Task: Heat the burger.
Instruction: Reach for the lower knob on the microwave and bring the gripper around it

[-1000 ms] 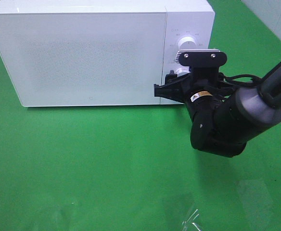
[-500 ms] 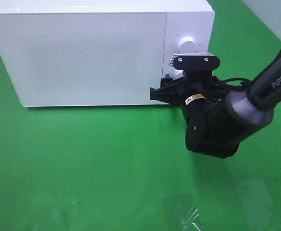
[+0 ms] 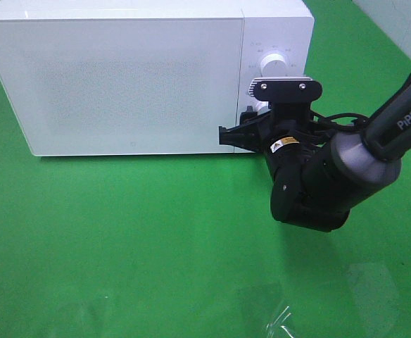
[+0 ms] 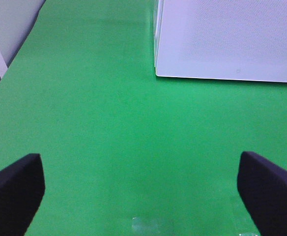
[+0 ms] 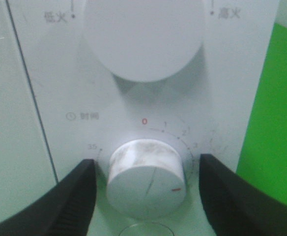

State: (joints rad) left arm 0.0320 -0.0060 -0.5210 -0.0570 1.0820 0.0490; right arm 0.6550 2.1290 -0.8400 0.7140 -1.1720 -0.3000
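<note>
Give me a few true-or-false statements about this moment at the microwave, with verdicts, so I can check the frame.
1. The door of the white box-shaped microwave is shut. True.
2. The right gripper has its black jaws on either side of the large upper white round dial. False: they flank the small lower white dial.
3. The left gripper is shut on the door edge. False: it hangs open over the green table surface, holding nothing.
4. The lower white dial's red mark points away from the printed red 0. True.

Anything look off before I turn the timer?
Nothing spilled or damaged. The microwave is shut; the right gripper straddles the timer knob. Only oddity: a crinkled clear scrap at the green mat front edge.
</note>
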